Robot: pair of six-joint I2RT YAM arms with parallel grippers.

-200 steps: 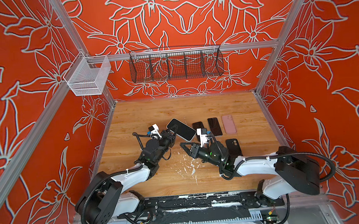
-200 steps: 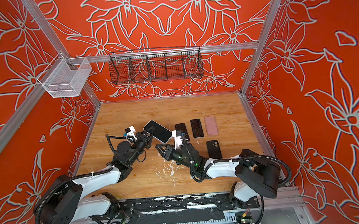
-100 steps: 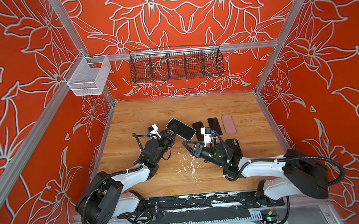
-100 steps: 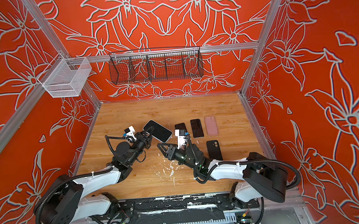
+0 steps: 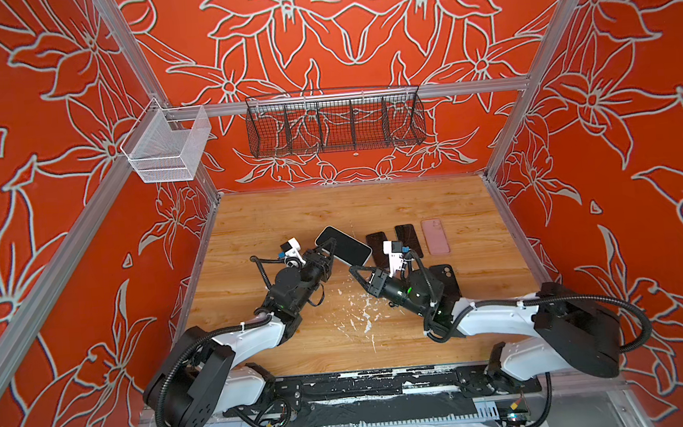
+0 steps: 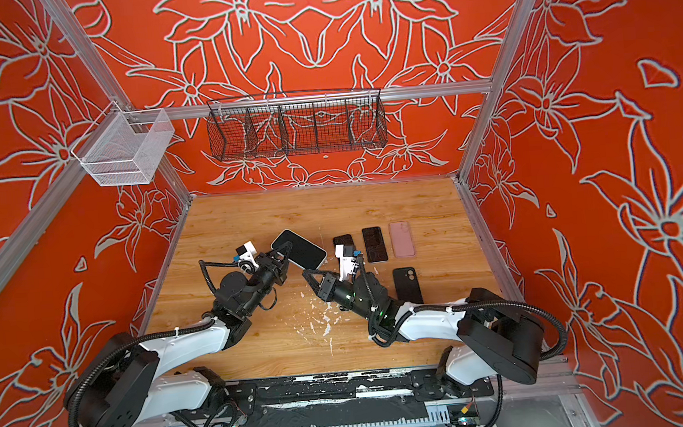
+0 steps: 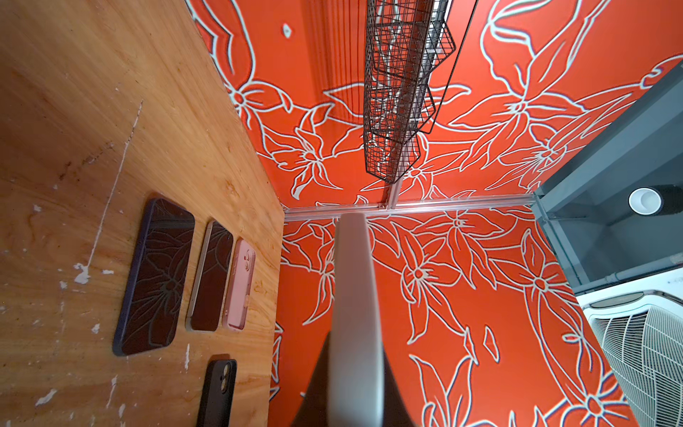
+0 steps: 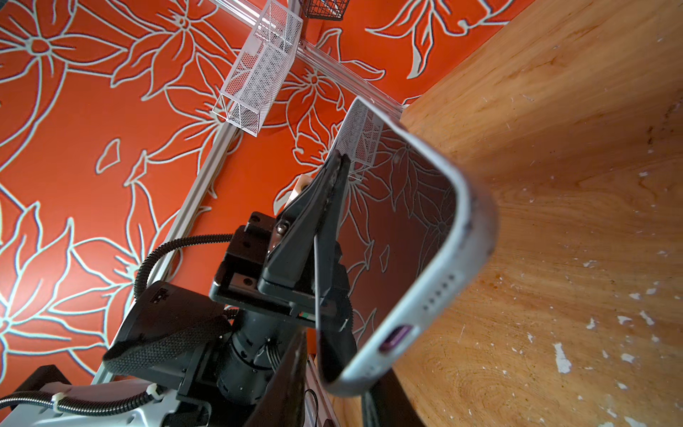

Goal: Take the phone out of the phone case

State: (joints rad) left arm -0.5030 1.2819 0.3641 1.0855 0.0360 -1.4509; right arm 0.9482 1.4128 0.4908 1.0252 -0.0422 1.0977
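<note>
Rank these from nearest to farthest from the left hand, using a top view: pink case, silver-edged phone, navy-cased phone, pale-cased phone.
1. Pale-cased phone, gripped in the left hand.
2. Navy-cased phone, just to the right.
3. Silver-edged phone, next along the row.
4. Pink case, at the row's right end.

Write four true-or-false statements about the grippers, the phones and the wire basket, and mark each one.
1. The left gripper clamps the cased phone, which is off the table. True.
2. The right gripper grips the pink case. False: it sits by the cased phone's corner; the pink case lies on the table, untouched.
3. The black wire basket hangs on the back wall. True.
4. The black phone stands on its edge. False: it lies flat, camera side up.
</note>
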